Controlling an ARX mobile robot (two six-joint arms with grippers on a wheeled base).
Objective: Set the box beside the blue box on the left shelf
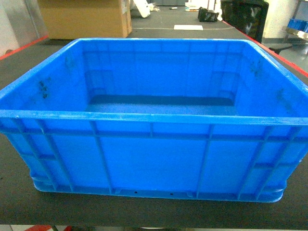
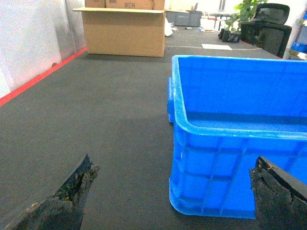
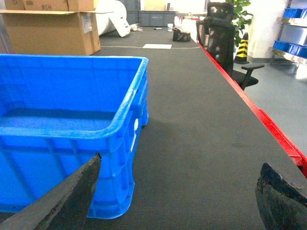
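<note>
On the dark worktop point(image 1: 144, 216) your box point(image 1: 154, 159) sits between both released jaws, long axis crosswise; left gripper point(image 2: 172, 201) and right gripper point(image 3: 177, 201) flank it equally.

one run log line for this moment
box: empty, on dark mat | left tool: open, not touching | right tool: open, not touching
</note>
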